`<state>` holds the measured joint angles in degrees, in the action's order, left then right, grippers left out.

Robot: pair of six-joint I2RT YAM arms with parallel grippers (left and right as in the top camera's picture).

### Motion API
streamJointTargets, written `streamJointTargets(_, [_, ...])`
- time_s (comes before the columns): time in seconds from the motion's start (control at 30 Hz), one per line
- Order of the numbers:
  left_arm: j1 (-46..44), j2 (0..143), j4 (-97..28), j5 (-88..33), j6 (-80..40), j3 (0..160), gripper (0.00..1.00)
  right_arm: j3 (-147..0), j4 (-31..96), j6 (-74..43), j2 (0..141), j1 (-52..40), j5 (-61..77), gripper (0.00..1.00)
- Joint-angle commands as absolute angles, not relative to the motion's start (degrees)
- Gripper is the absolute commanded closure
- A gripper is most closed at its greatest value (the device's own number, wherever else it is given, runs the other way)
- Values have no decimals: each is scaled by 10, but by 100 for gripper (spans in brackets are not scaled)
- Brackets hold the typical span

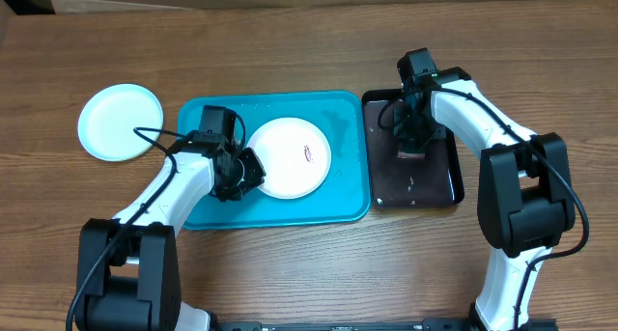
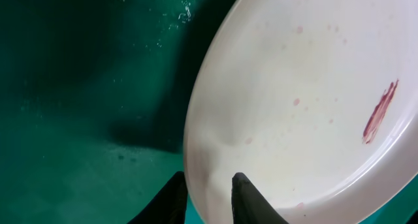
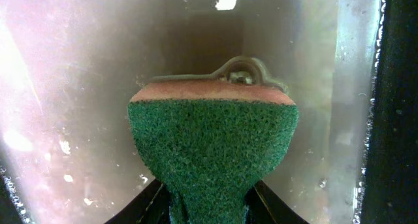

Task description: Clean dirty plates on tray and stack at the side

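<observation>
A white plate [image 1: 290, 157] lies in the turquoise tray [image 1: 338, 109] with a brown-red smear [image 1: 310, 155] right of its middle. My left gripper [image 1: 241, 172] is at the plate's left edge. In the left wrist view its two dark fingers straddle the rim of the plate [image 2: 307, 87], one outside and one inside, and the gripper [image 2: 208, 198] is partly open. The smear [image 2: 380, 112] shows at the right. A light-blue-rimmed plate [image 1: 120, 122] sits on the table left of the tray. My right gripper [image 1: 413, 143] is shut on a green sponge [image 3: 212, 145].
A glossy black tray [image 1: 439, 181] stands right of the turquoise one, wet in the right wrist view [image 3: 65, 87]. The sponge rests in it. Water droplets dot the turquoise tray floor [image 2: 78, 87]. Bare wooden table lies behind and in front of both trays.
</observation>
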<state>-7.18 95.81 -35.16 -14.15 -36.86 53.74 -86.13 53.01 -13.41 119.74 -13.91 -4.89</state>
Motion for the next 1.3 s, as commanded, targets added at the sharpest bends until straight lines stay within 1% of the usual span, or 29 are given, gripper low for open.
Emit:
streamJointTargets(0.0, [-68, 954, -353, -139, -357, 552, 76, -859, 531, -131, 1193, -137, -51, 64])
streamJointTargets(0.13, [-68, 955, -353, -129, -357, 551, 77, -859, 531, -131, 1193, -137, -51, 64])
streamJointTargets(0.27, [-68, 955, -353, -127, -357, 551, 81, -859, 532, -131, 1193, -137, -51, 64])
streamJointTargets(0.8, [-68, 956, -345, -110, -358, 541, 82, -859, 532, -131, 1193, -137, -51, 64])
streamJointTargets(0.93, [-68, 956, -344, -109, -358, 540, 87, -859, 532, -131, 1193, -137, -51, 64])
streamJointTargets(1.27, [-68, 963, -340, -110, -358, 540, 86, -859, 533, -131, 1193, -137, -51, 64])
